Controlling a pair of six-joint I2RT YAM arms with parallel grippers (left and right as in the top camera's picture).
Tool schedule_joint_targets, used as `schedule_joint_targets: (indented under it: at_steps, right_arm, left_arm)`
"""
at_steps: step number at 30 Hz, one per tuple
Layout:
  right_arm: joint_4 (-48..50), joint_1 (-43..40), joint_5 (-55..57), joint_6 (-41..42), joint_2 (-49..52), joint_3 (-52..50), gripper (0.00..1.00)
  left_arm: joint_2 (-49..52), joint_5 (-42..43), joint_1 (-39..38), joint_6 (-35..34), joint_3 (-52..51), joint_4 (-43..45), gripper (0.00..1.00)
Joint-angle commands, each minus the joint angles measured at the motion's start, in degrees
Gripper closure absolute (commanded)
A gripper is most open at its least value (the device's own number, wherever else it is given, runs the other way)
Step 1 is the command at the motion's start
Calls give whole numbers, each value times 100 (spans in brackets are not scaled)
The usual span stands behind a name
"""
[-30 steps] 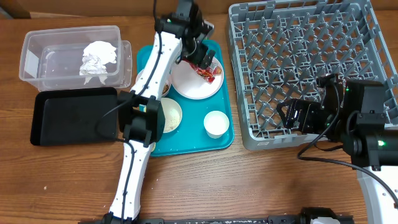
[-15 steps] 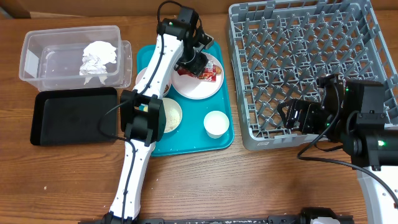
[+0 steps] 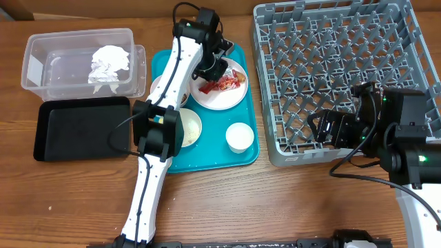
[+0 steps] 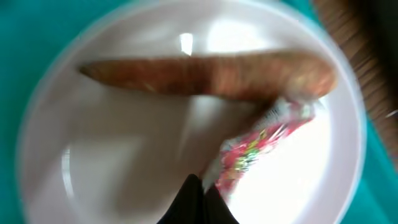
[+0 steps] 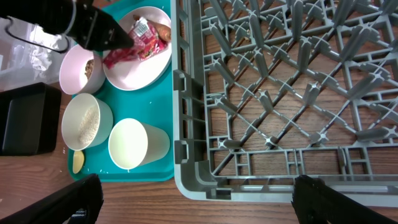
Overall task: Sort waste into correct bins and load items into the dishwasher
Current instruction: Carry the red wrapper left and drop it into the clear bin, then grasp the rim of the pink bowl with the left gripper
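Left wrist view: the white round plate [image 4: 93,155] fills the frame, with the teal tray [image 4: 37,18] showing at the corners. Across its upper half lies the brown sausage [image 4: 205,78], long and mottled, pointed at the left and blunt at the right. From under the blunt end the red wrapper [image 4: 255,146] runs down slantwise. It is crinkled and glossy, red with green and white flecks, and its pale fringe touches the sausage. The left gripper [image 4: 196,198] has its two dark fingers pressed together to a single point at the wrapper's lower end. The whole view is smeared, so it cannot be told whether a fold of wrapper is caught between them.

Overhead view: the plate sits in the tray's far right part, just beside the grey dish rack [image 3: 331,41]. The left arm crosses the tray and covers the plate's left edge and most of one white bowl [image 5: 78,68], whose brown contents show better from the right wrist. The bowl of rice [image 3: 191,132] and the small white cup [image 3: 239,136] stand nearer on the tray. Crumpled white paper [image 3: 109,65] lies in the clear tub [image 3: 41,65], with the black tray [image 3: 83,131] on its near side.

Right wrist view: the right gripper [image 5: 198,196] has its fingers spread wide and empty. Only their tips show, cut off at the lower corners, over the rack's near edge.
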Motion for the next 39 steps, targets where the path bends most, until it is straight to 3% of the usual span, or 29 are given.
schedule_joint_targets:
  at_steps: [1, 7, 12, 20, 21, 22, 25, 26, 33, 39]
  right_arm:
    - [4, -15, 26, -22, -20, 142, 0]
    - [-7, -15, 26, -22, -20, 142, 0]
    - [15, -15, 26, -22, -20, 142, 0]
    - [17, -13, 24, -20, -20, 142, 0]
    - [17, -15, 24, -20, -20, 142, 0]
    - [17, -15, 26, -20, -20, 142, 0]
    - [20, -15, 26, -22, -20, 142, 0]
    - [22, -15, 26, -22, -15, 142, 0]
    - [46, -15, 28, -22, 24, 142, 0]
    - [37, -15, 28, -22, 70, 142, 0]
  left_arm:
    - [-809, 153, 243, -686, 833, -96, 96]
    - [-1596, -769, 911, -1346, 1241, -79, 96]
    - [-1626, -1801, 1746, -1626, 1226, -129, 96]
    - [-1014, -1687, 2828, -1856, 1049, -125, 96]
    - [-918, -1620, 2900, -1856, 1021, -111, 92]
    - [-807, -1537, 2968, -1856, 999, -92, 81]
    - [-564, -1228, 3091, -1834, 997, -81, 12]
    - [-533, -1115, 3106, -1832, 997, -90, 0]
    - [-826, -299, 3051, -1805, 1467, -249, 0]
    - [-1517, 466, 2745, -1438, 1952, -927, 0]
